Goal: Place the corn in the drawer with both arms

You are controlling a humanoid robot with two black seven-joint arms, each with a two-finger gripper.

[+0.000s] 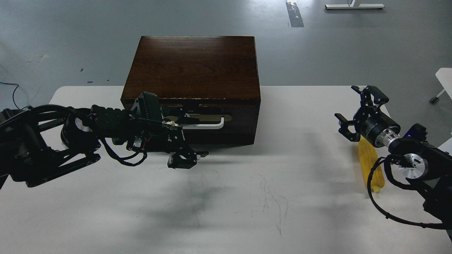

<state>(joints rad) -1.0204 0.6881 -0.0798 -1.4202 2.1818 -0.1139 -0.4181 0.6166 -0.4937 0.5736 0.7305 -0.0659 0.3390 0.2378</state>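
1. My left arm comes in from the left edge and reaches across the white table (226, 197) toward the front of the dark wooden box (192, 65).
2. My left gripper (185, 158) is low in front of the drawer (212, 121), at the left part of the white handle (208, 124), one finger above it and one below. It is dark and I see it partly end-on, so I cannot tell if it touches the handle.
3. The drawer is closed: its dark brown front sits flush in the box, and only the handle on the brass-coloured plate stands out.
4. My right gripper (353, 113) is near the right edge of the table, raised above the surface. Its two fingers are spread wide, and nothing is between them.
5. The corn (369, 164) lies on the table at the right side, just below and behind my right wrist. It lies lengthwise, pointing away from me, and my arm and a black cable (374, 197) cover part of it.
6. The corn is well apart from the drawer, and my right gripper does not hold it.
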